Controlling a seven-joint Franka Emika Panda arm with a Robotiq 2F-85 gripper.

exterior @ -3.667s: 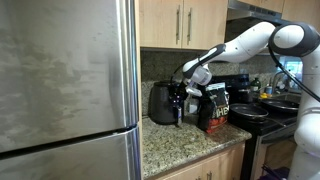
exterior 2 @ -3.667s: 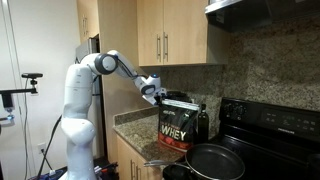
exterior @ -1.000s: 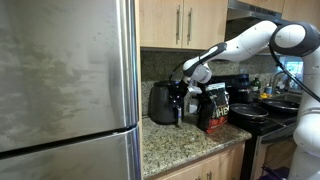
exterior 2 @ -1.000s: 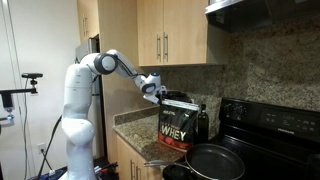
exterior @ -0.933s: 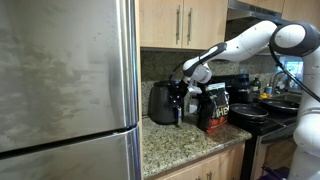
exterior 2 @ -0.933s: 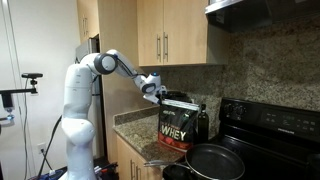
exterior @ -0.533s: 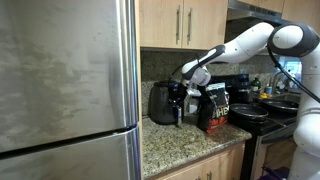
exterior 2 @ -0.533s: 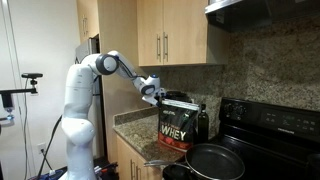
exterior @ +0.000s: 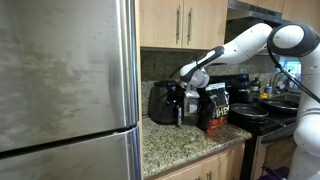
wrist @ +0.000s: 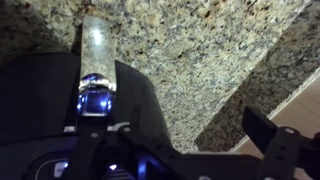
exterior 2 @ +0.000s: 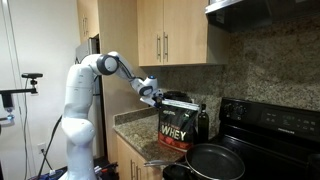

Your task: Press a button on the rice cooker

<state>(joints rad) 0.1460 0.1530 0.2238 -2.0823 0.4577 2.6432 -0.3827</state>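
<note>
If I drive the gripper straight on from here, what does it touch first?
Probably the rice cooker, near its lit control strip; the gripper points down at it. Remaining gap unclear.

The bag (exterior: 213, 108) stands just beside the rice cooker (exterior: 160, 102), cabinets (exterior: 180, 22) overhead.

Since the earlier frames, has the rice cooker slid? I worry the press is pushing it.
No. The rice cooker sits at the same spot beside the refrigerator edge.

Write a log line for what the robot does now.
target: rice cooker | gripper: at cooker, open | bag: beside cooker | press: unconfirmed
</note>
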